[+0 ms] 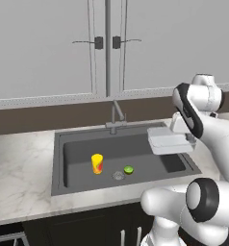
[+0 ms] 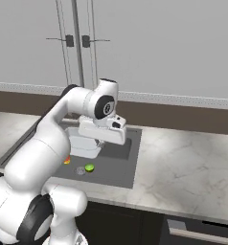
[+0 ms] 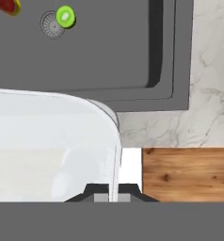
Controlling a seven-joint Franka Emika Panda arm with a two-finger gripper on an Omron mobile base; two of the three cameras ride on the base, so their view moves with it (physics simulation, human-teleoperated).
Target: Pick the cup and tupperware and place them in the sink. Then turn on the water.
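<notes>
Yellow cup (image 1: pixel 97 164) bears a red patch, no readable writing.

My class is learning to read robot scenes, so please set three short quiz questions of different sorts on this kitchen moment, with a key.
1. True or false: the cup already stands upright inside the sink.
2. Multiple choice: what is the gripper shut on? A) the faucet; B) the tupperware; C) the small green round object
3. Fill in: the green object lies next to the round metal ____ on the sink floor.

Key
1. True; the yellow cup stands on the basin floor.
2. B; the fingertips pinch the container's rim, and it hangs above the sink's right part.
3. drain
</notes>
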